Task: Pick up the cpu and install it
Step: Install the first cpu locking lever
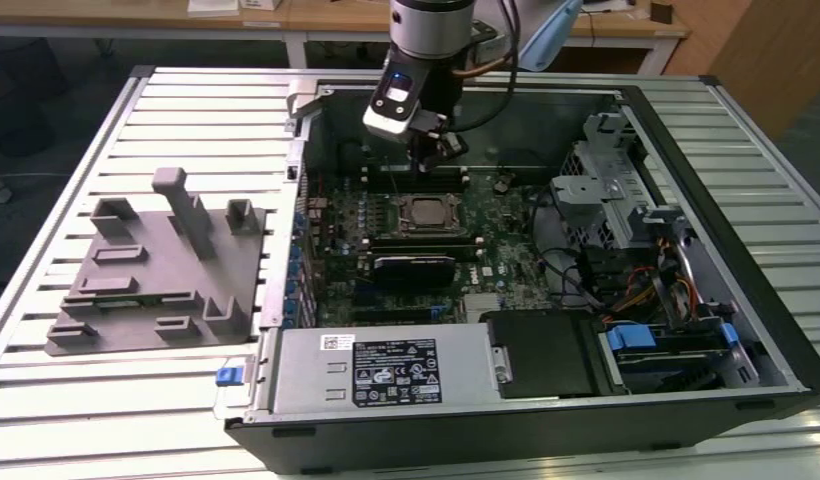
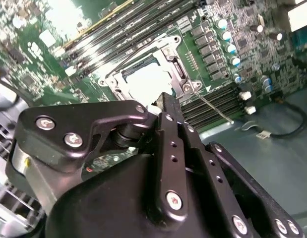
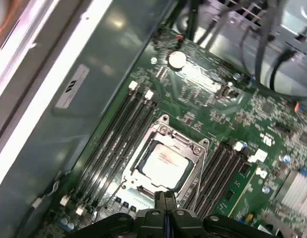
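Tower case [image 1: 517,435] lying open on a slatted metal table [image 1: 90,400], green motherboard [image 1: 504,215] facing up. Silver power supply [image 1: 383,370] sits inside, with the drive cage [image 1: 610,170] toward the exterior view's right. A grey plastic fixture block [image 1: 143,270] sits on the table just beside the case. The first wrist view catches black memory slots [image 3: 118,134] and a coin cell battery [image 3: 177,59].

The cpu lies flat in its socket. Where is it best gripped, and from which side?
Probably by two opposite edges of the cpu, coming straight down from above: it lies flat, silver top up, and the socket frame around it blocks any sideways approach.
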